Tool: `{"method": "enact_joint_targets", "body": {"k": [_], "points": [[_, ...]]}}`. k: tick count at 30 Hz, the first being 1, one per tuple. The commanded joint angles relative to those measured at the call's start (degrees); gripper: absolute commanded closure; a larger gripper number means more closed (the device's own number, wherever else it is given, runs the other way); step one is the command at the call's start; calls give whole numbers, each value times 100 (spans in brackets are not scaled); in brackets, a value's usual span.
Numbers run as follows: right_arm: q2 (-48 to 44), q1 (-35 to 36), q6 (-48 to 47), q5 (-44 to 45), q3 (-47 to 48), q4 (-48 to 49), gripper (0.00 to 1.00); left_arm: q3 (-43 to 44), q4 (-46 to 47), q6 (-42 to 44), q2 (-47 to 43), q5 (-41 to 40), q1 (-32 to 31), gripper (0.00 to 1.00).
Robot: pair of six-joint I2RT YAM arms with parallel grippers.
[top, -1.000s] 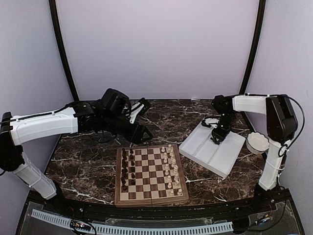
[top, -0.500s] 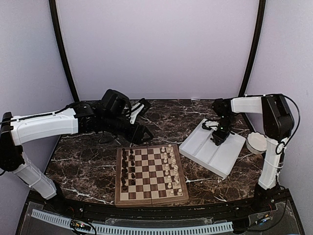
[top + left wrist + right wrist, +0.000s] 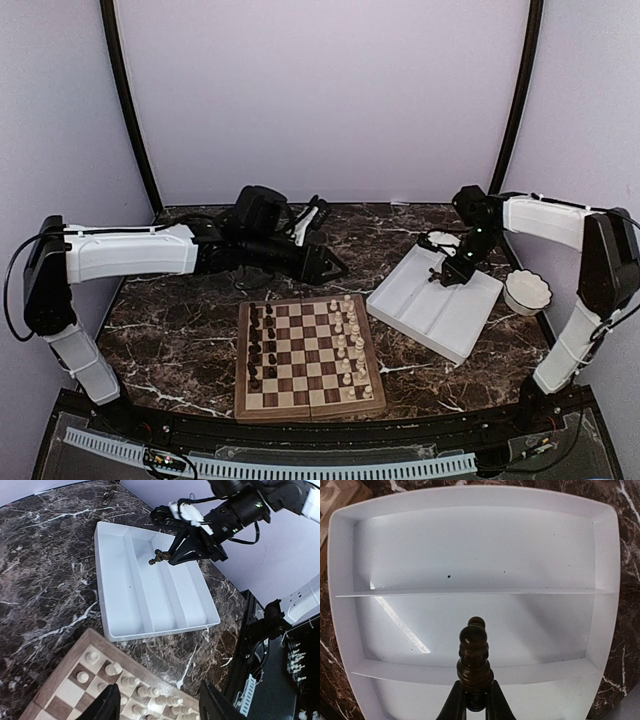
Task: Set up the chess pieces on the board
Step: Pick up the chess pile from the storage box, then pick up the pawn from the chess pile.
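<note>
My right gripper (image 3: pixel 476 700) is shut on a dark brown chess piece (image 3: pixel 475 660) and holds it above the white tray (image 3: pixel 470 545). The left wrist view shows that piece (image 3: pixel 158 557) sticking out sideways from the right gripper (image 3: pixel 172 557). The board (image 3: pixel 310 406) lies at the table's near middle. Dark chess pieces (image 3: pixel 258 345) stand along its left columns and cream pieces (image 3: pixel 347 340) along its right ones. My left gripper (image 3: pixel 330 265) hovers past the board's far edge, open and empty; its fingertips (image 3: pixel 107 705) frame the cream pieces (image 3: pixel 114 669).
The divided white tray (image 3: pixel 437 310) sits right of the board, and its compartments look bare. A small white bowl (image 3: pixel 527 292) stands at the far right, beside the tray. The table is dark marble, and the arms' bases are at the near edge.
The right gripper has shut on the dark piece in the tray and lifted it. The left arm has swung right, toward the board's far right corner.
</note>
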Motion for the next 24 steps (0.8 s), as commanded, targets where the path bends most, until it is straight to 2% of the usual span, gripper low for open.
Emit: {"method": "enact_joint_targets", "body": {"k": [1,11,24], "points": [[-716,155,-273,-738,-345,200,98,325,1145,-909,474,678,-6,45],[-1256,849,-356,-1081,-664,65,98,1756,1545,-1500,2093,894,-410,47],[-1365,983,-452,-1466,-583,-105,97,2354,1592,-1980,2928,1187,-452,53]]}}
